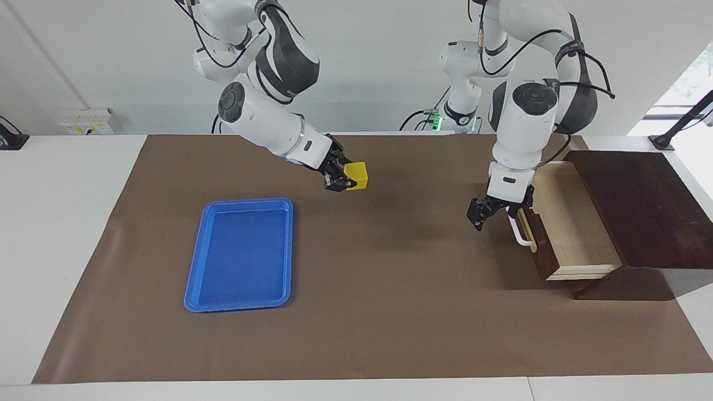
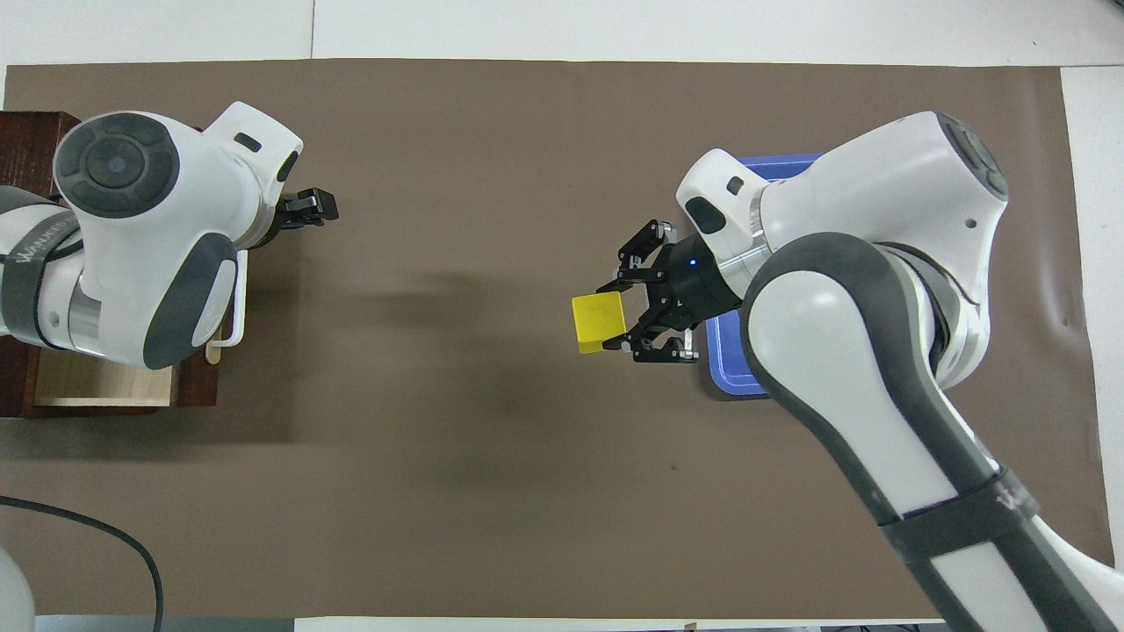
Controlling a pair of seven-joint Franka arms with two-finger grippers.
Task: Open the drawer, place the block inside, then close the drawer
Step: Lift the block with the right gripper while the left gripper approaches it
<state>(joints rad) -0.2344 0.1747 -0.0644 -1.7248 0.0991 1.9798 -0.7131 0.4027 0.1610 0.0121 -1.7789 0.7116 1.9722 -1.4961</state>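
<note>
My right gripper (image 1: 345, 179) (image 2: 620, 318) is shut on the small yellow block (image 1: 357, 176) (image 2: 599, 320) and holds it in the air over the brown mat, between the blue tray and the drawer. The drawer (image 1: 568, 223) (image 2: 105, 388) stands pulled out of its dark brown box (image 1: 640, 206), its pale wood inside bare. My left gripper (image 1: 478, 214) (image 2: 312, 206) hangs open and holds nothing, raised over the mat in front of the drawer and apart from its white bar handle (image 1: 521, 235) (image 2: 234, 325). In the overhead view the left arm hides most of the drawer.
The blue tray (image 1: 239, 305) (image 2: 727, 384) lies bare on the brown mat (image 1: 390, 312) toward the right arm's end of the table. A black cable (image 2: 105, 535) lies near the left arm's base.
</note>
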